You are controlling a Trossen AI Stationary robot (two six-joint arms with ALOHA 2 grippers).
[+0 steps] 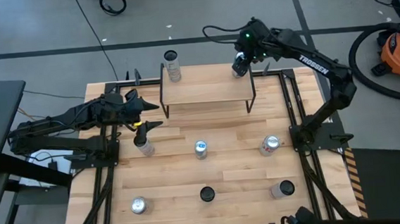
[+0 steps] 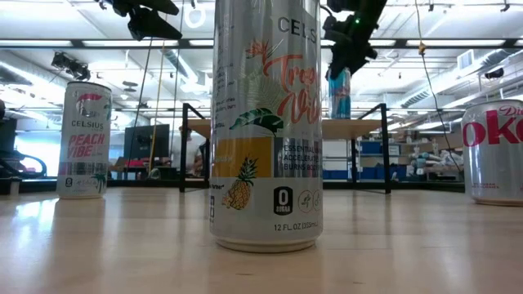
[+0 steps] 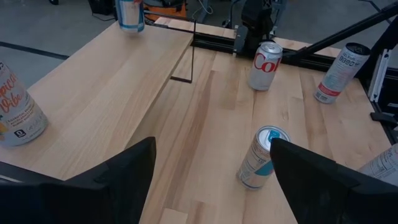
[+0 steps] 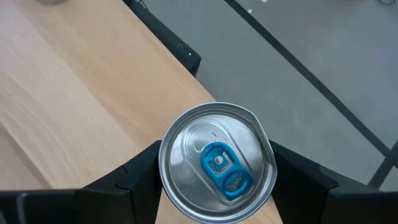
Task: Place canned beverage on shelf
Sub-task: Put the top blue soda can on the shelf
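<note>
The shelf (image 1: 205, 90) stands at the table's far middle, a light plank on thin black legs. One can (image 1: 173, 66) stands on its base at the plank's far left corner. My right gripper (image 1: 240, 65) is shut on a silver can with a blue tab (image 4: 217, 165), over the plank's far right corner (image 4: 74, 93). In the low view this can (image 2: 340, 91) has its base about level with the plank (image 2: 355, 128); whether it rests there I cannot tell. My left gripper (image 1: 149, 115) hovers open over the table's left part, with a can (image 1: 143, 143) just below it. My right gripper pinches the can's upper wall just under the rim (image 4: 163, 171), one finger (image 4: 140, 180) on each of two opposite sides. The fingers come from above, slanting down. The can stays upright below them, its top end (image 2: 340, 72) at the fingers.
Several more cans stand on the table: one in the middle (image 1: 201, 149), a red-lettered one (image 1: 271, 145) to its right, and three along the near edge (image 1: 139, 204) (image 1: 206, 194) (image 1: 285, 188). Black rails (image 1: 294, 98) run along the table's sides.
</note>
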